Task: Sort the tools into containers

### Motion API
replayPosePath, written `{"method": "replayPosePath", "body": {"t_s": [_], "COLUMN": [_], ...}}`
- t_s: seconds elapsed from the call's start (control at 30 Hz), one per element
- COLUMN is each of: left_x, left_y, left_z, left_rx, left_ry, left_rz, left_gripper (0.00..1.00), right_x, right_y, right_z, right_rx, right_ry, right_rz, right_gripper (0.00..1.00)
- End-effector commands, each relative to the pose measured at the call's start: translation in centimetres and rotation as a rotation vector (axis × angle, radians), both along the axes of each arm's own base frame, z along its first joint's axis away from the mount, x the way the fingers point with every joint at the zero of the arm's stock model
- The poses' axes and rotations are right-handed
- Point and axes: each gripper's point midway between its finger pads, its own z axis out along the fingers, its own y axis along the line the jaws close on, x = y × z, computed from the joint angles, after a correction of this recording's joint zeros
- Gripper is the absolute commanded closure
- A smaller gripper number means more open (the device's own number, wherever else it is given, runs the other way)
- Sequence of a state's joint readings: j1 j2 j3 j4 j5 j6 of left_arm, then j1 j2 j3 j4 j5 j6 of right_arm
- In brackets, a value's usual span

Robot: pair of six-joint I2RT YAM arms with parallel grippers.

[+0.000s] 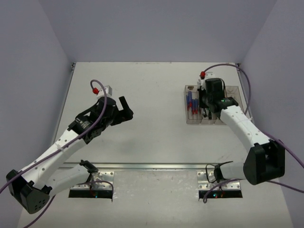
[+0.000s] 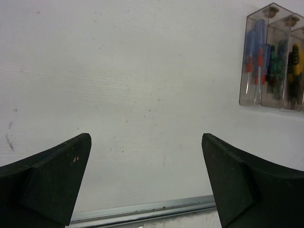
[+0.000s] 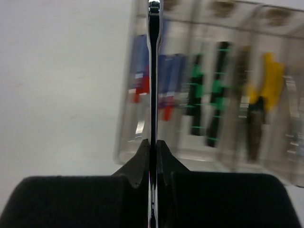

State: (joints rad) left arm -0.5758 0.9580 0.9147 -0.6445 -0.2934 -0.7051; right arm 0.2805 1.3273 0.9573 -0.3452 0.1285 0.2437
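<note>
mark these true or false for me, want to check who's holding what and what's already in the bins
1. The right gripper is shut on a silver wrench. True.
2. The left gripper holds a screwdriver. False: it is open and empty above the bare table.
3. The blue-and-red screwdrivers lie in the end bin of the bins, next to the one with the black-and-green screwdrivers. True.
4. The yellow-handled pliers lie loose on the table. False: they are inside one of the bins.
</note>
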Motion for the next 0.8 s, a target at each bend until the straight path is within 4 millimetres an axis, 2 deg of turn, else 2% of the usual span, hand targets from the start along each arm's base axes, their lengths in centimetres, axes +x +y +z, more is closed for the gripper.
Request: {"method": "replayPosePath", "body": {"t_s": [0.0,0.07,0.1,0.13,0.17,0.2,0.33,0.47,0.6,0.63,0.67,0.77], "left_x": [-2.1,-2.5,-2.8,-2.8,-3.0,-3.1,-3.2,-3.5,-3.5,-3.6,-3.6,-3.5], "left_y": [-0.1,0.9,1.4,1.3,1.4,0.7,-0.1,-0.9,-1.1,-1.1,-1.1,-1.0], "left_z": [0.1,0.1,0.0,0.1,0.0,0.5,0.3,-0.3,0.0,0.0,0.0,0.0], "left_rx": [0.091,0.127,0.126,0.112,0.107,0.071,0.059,0.053,0.042,0.041,0.038,0.043], "left_ry": [-0.001,-0.006,-0.019,-0.036,-0.043,-0.077,-0.081,-0.057,-0.073,-0.076,-0.078,-0.076], "left_rz": [-0.190,-0.179,-0.169,-0.164,-0.163,-0.199,-0.248,-0.296,-0.308,-0.310,-0.312,-0.305], "left_gripper": [0.00,0.00,0.00,0.00,0.00,0.00,0.00,0.00,0.00,0.00,0.00,0.00], "right_x": [0.8,2.6,2.9,3.5,3.5,3.6,4.5,5.6,6.3,6.4,6.5,6.9], "right_y": [-11.8,-14.2,-16.3,-17.6,-18.7,-20.2,-23.0,-24.2,-24.6,-24.7,-24.8,-24.5], "right_z": [0.4,1.6,0.6,1.0,0.5,-0.2,-1.9,-3.1,-3.8,-4.0,-4.1,-3.8], "right_rx": [-0.433,-0.469,-0.495,-0.506,-0.511,-0.521,-0.542,-0.542,-0.553,-0.550,-0.545,-0.511], "right_ry": [0.088,0.083,0.131,0.132,0.154,0.178,0.201,0.224,0.245,0.247,0.251,0.245], "right_rz": [-0.146,-0.196,-0.227,-0.259,-0.284,-0.327,-0.389,-0.393,-0.364,-0.364,-0.365,-0.374], "right_gripper": [1.00,1.00,1.00,1.00,1.00,1.00,1.00,0.99,0.89,0.81,0.68,0.52]}}
